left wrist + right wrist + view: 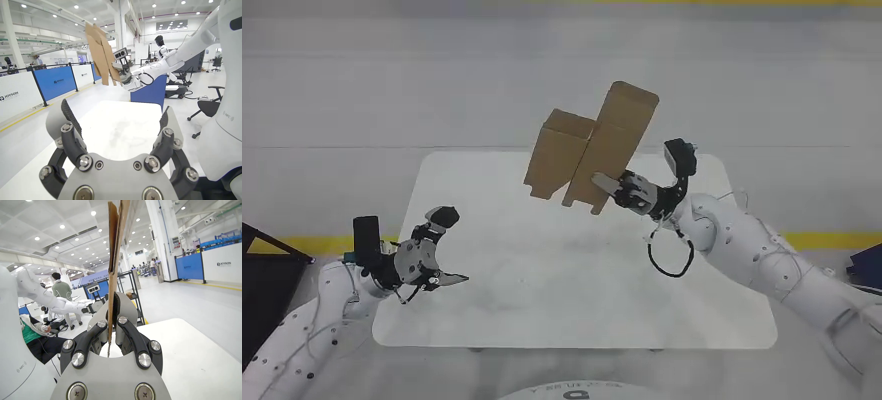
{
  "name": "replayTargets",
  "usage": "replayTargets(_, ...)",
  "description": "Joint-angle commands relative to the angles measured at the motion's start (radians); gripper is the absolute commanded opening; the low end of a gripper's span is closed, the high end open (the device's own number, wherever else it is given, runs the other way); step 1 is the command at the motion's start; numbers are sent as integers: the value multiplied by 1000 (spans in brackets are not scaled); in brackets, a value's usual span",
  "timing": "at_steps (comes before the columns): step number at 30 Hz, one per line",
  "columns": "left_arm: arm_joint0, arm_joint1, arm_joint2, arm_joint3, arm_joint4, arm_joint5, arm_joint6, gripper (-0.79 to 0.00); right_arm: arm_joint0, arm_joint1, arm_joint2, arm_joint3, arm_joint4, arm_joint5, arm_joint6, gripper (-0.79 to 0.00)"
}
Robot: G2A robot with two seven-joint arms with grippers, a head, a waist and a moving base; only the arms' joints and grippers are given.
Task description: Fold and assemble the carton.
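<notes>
Right end effector (614,187) is pinched tight on a bottom flap of the flattened carton (592,145), which it holds in the air over the far middle part of the counter (572,290). Left end effector (450,248) hangs spread wide and empty, low over the counter's near left side, well apart from the cardboard.

The risk, as I read it: one small grip on a flap edge, with all that cardboard above it. The flap could crease, or the sheet could pivot or slip in the fingers, with no second hold to steady it.

The carton stands on end, long axis rising from the grip and leaning a little, with the loose bottom flaps pointing down toward the counter.
</notes>
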Motion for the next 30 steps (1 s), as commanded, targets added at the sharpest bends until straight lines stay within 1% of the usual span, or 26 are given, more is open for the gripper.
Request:
replayTargets(1, 0, 0, 0, 0, 0, 0, 0, 0, 6, -5, 7, -8, 63, 7, 69, -785)
replayTargets(4, 0, 0, 0, 0, 0, 0, 0, 0, 0, -9, 32, -12, 94, 4, 106, -785)
replayTargets(20, 0, 0, 0, 0, 0, 0, 0, 0, 0, -9, 32, -12, 94, 4, 106, -785)
replayTargets(23, -1, -4, -3, -19, -22, 36, -32, 0, 0, -9, 32, -12, 94, 4, 106, -785)
replayTargets(24, 0, -7, -10, -27, -37, 70, -46, 0, -2, -9, 34, -12, 96, 11, 106, -785)
replayTargets(26, 6, -11, -23, -31, -58, 158, -102, 0, -11, -12, 45, -17, 88, 78, 145, -785)
replayTargets(27, 8, -13, -19, -48, -76, 160, -120, 0, -14, -14, 46, -26, 93, 89, 172, -785)
replayTargets(30, -2, -16, -13, -62, -125, 124, -176, 0, -17, -17, 53, -38, 109, 84, 247, -785)
